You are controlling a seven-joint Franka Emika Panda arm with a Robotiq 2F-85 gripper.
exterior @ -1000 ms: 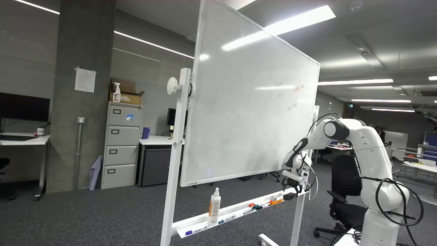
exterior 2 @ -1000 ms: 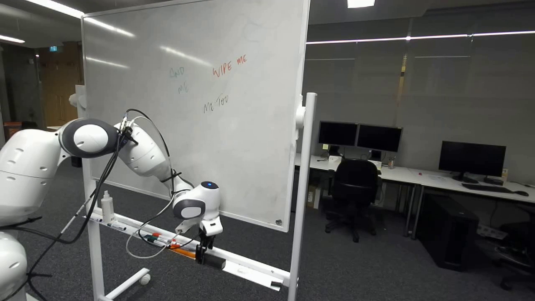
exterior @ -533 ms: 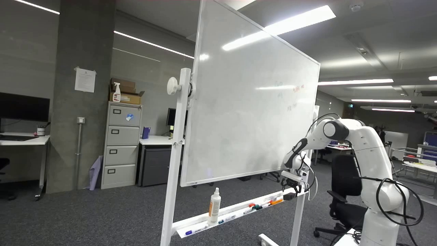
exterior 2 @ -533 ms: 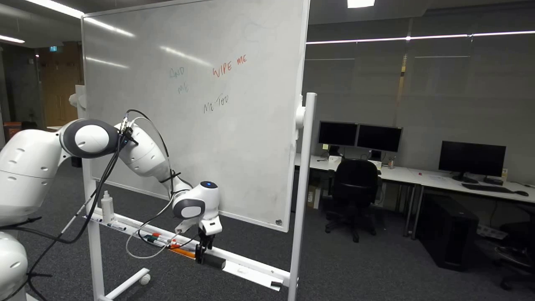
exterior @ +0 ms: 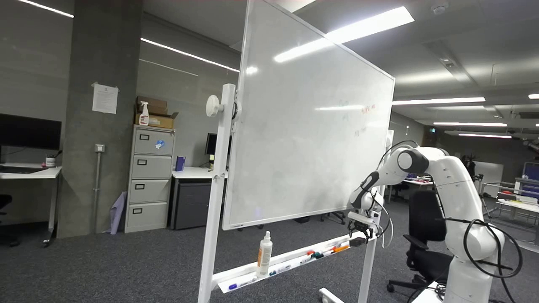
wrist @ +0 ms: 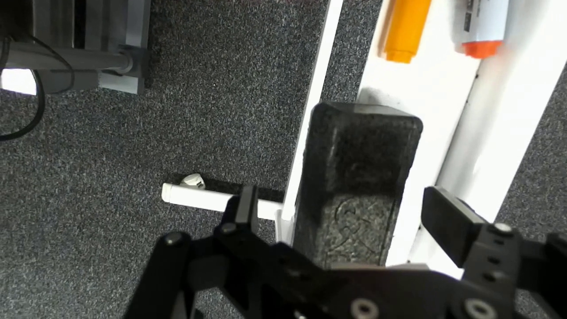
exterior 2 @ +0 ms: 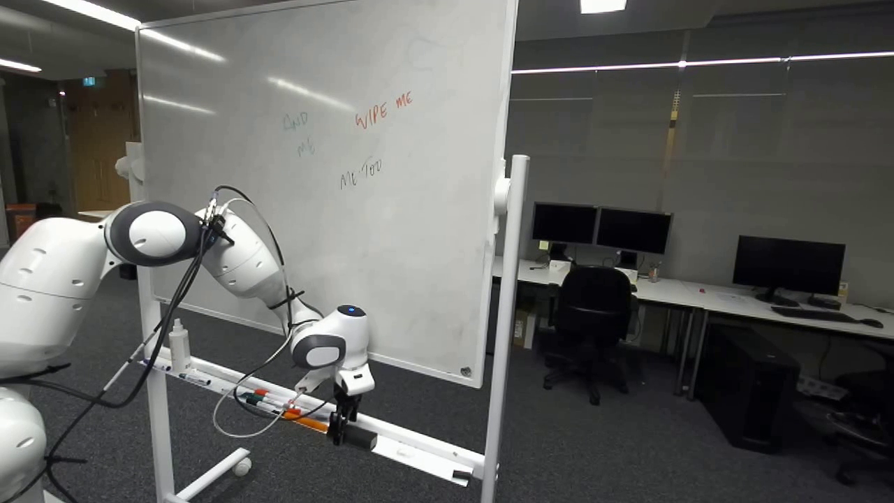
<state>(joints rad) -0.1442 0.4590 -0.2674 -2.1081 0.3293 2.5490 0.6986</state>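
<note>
A black block-shaped eraser [wrist: 354, 177] lies lengthwise on the white tray [wrist: 390, 88] under the whiteboard; it also shows in both exterior views [exterior: 358, 242] [exterior 2: 361, 438]. My gripper [wrist: 339, 212] is open above the near end of the eraser, one finger on each side with a gap to each. The near end of the eraser is hidden behind the gripper body. In both exterior views the gripper [exterior: 361, 229] [exterior 2: 342, 423] points down at the tray. An orange marker [wrist: 405, 31] and a white marker with a red-orange end [wrist: 483, 26] lie beyond the eraser.
The whiteboard [exterior 2: 314, 230] rises behind the arm, with red, green and black writing. A white spray bottle [exterior: 264, 254] and several markers stand or lie along the tray. The stand's upright post [exterior 2: 506, 314] is right of the gripper. Cables hang from the arm.
My arm and gripper have shifted very slightly, a little down and to the right in an exterior view. The gripper stays at the eraser. The eraser and markers have not visibly moved.
</note>
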